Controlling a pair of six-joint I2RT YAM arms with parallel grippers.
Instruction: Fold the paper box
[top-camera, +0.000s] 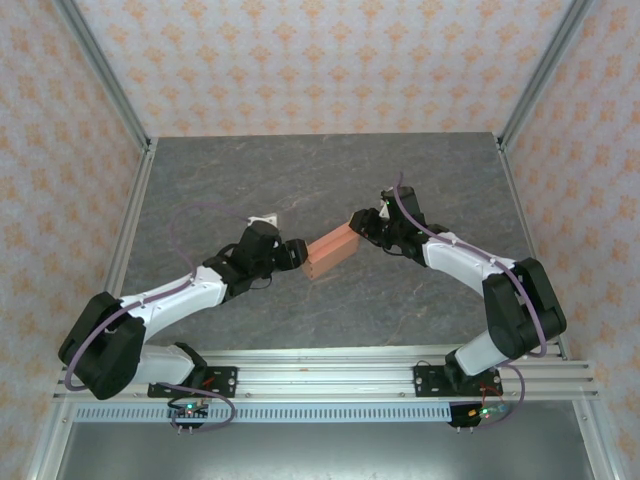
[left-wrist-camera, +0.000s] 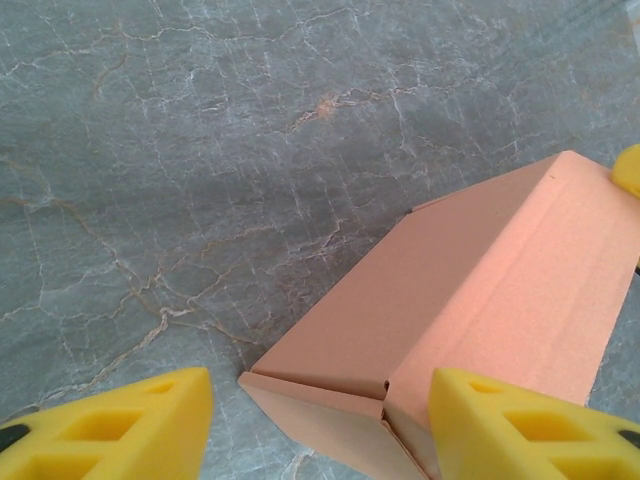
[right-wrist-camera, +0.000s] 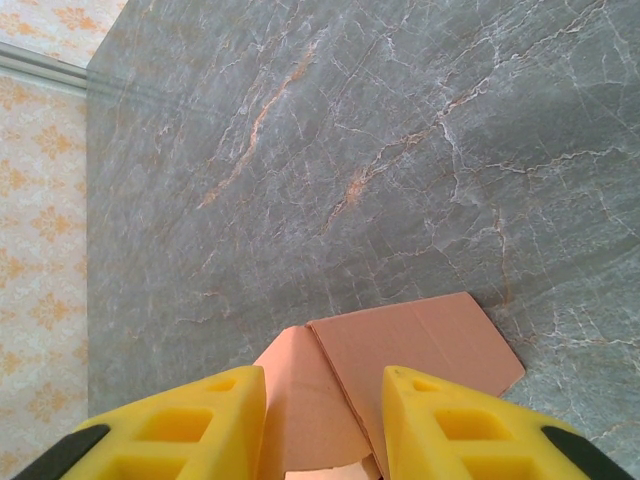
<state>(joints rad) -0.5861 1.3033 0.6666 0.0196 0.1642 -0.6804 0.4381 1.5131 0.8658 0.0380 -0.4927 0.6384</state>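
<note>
Your left claw (left-wrist-camera: 320, 432) is spread around the near end of the paper box (left-wrist-camera: 480, 290). The finger (left-wrist-camera: 520, 425) at lower right of the left wrist view overlaps the card. The other one sits just clear of the corner at lower left, so I'd say it isn't clamped yet.

Your right claw (right-wrist-camera: 325, 425) is partly closed with the far end's flaps between its fingers. Honestly can't tell if it's pinching them or just straddling.

From above, the box lies mid-frame on the surface (top-camera: 300, 180), slanting from lower left to upper right, with a claw at each end.

Progress-wise it looks mostly done to me. The body is a proper rectangular shape, and the near end is closed along a seam. What's left seems to be the far end, where two flaps lie loose and overlapping.

Both arms reach inward and low, elbows out toward the frame's sides.
</note>
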